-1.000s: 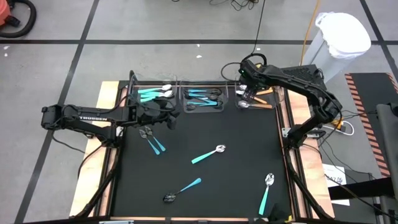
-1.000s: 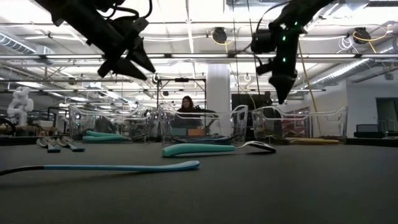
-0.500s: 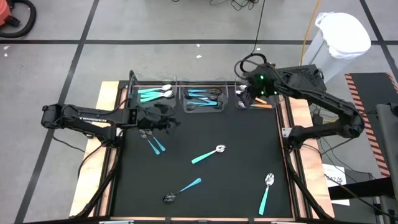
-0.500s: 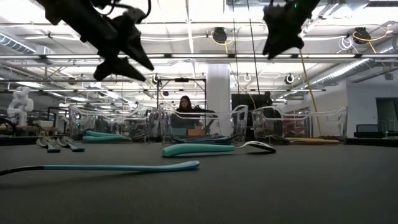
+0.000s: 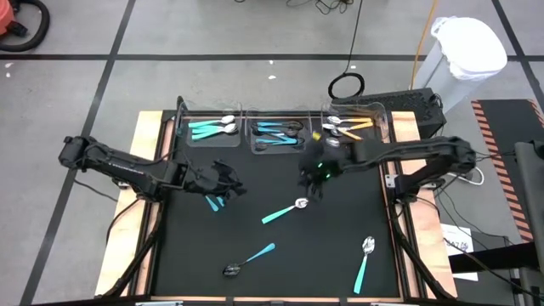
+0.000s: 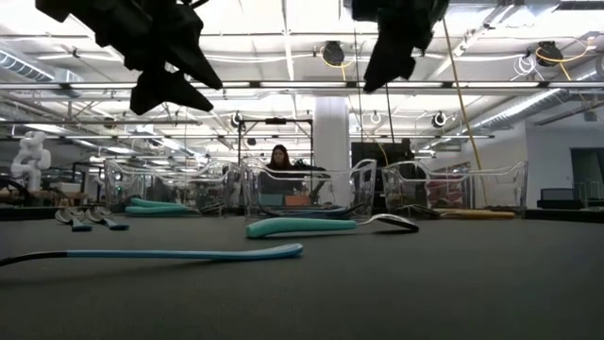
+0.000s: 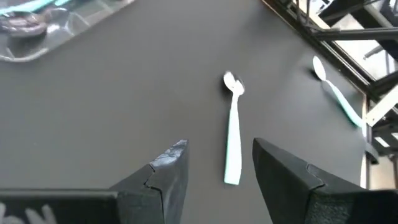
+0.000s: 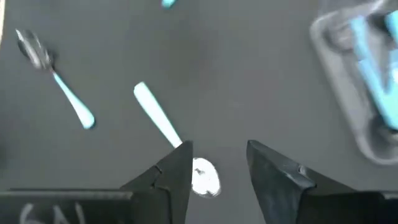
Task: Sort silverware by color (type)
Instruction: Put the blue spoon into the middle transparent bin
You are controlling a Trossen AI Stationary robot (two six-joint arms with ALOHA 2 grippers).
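The right hand (image 5: 313,180) hangs above the middle of the black table (image 5: 340,221), its two fingers (image 8: 171,177) apart and holding nothing. In its wrist view the metal bowl of a teal spoon (image 5: 285,209) shows in the gap between the fingers, the handle running away from them; the low view shows this hand raised well clear of the table top.

The left hand (image 5: 228,180) hangs over the left part of the table, fingers (image 7: 168,171) also apart and empty. It is just beside a small pair of spoons (image 5: 212,200) lying near the left edge. Its wrist view looks between the fingers at a teal spoon (image 7: 232,138) lying flat on the bare mat.

Three clear trays stand in a row along the far edge. The left tray (image 5: 208,127) holds teal spoons, the middle tray (image 5: 276,133) holds light blue ones, and the right tray (image 5: 357,126) holds orange ones.

Loose on the table are the teal spoon at the centre, the light blue spoon (image 5: 251,257) near the front edge, another teal one (image 5: 364,260) near the front right corner, and the pair by the left hand. These lie well apart from each other, with open mat between them and between the two hands. The front half of the table has the most free room.
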